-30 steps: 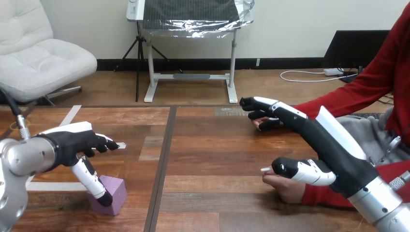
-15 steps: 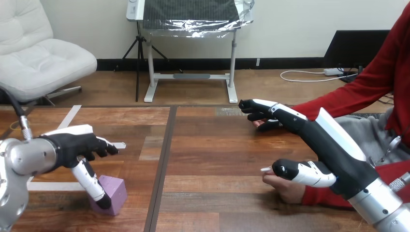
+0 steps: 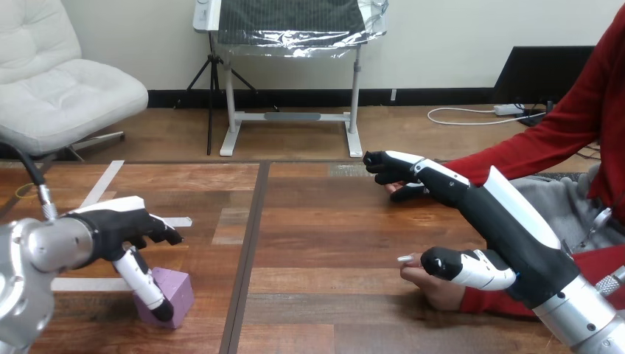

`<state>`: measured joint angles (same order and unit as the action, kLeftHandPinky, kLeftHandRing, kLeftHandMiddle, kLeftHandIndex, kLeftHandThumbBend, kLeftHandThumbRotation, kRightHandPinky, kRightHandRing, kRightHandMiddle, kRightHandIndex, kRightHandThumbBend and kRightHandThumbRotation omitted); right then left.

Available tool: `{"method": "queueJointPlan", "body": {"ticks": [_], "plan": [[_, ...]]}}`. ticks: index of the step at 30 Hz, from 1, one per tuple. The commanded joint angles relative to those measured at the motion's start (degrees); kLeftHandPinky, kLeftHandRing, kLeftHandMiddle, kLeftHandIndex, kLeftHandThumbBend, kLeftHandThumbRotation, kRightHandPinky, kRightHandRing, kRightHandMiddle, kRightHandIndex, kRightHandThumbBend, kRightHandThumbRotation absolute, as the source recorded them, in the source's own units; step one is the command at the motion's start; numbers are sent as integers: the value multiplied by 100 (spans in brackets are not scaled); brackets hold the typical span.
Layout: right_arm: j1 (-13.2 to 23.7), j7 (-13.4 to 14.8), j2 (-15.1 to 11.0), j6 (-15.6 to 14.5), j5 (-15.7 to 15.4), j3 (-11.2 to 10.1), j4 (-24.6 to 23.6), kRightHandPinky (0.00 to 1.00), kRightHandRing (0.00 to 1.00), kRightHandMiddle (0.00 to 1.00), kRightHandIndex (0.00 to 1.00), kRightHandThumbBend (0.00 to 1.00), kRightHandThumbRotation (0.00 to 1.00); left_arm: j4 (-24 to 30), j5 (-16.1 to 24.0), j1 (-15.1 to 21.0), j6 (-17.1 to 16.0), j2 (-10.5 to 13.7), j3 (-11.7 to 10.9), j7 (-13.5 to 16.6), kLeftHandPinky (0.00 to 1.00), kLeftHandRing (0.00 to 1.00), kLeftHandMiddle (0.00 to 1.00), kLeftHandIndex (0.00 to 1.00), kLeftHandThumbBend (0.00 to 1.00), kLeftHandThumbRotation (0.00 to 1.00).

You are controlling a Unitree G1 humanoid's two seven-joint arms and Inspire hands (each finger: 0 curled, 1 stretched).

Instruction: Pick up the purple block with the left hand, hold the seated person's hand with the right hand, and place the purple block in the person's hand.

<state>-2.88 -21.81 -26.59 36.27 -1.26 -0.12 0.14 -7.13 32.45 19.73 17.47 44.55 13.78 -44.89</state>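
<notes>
The purple block point(image 3: 177, 290) lies on the table near its front left. My left hand point(image 3: 110, 227) hovers just over it, fingers loosely bent above the block and the thumb reaching down across the block's left front face; it stands open around the block. At the right, the person's two hands rest on the table, one at the far side and one at the near side. My right hand point(image 3: 508, 221) hovers well above them, open, with fingers stretched to the far side and the thumb along the near side by the person's thumb.
White tape strips point(image 3: 94, 193) mark the table's left part. A dark seam point(image 3: 247, 243) runs front to back down the table's middle. The person's red-sleeved arms come in from the right edge.
My left hand has sunk a little lower and closer over the purple block. My right hand has hardly moved over the person's hands. The block has not moved.
</notes>
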Motion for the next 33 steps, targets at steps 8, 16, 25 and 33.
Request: {"method": "queueJointPlan", "body": {"ticks": [8,16,25,33], "plan": [[136,-55,75,94,256,-10,-260,72,82,85,86,100,100,-268,173,554,-197,-129,271,184,71,91,92,87,100,0],[139,-73,72,89,287,-13,-270,72,82,85,86,100,100,-394,231,584,-290,-192,379,253,72,92,92,86,100,0],[157,-72,84,160,301,-15,-222,72,82,85,86,100,100,-537,197,527,-421,-343,443,314,76,91,90,85,100,0],[160,-89,79,135,326,-30,-222,72,81,84,85,100,100,-675,304,531,-636,-404,628,332,77,91,91,85,100,0]]}}
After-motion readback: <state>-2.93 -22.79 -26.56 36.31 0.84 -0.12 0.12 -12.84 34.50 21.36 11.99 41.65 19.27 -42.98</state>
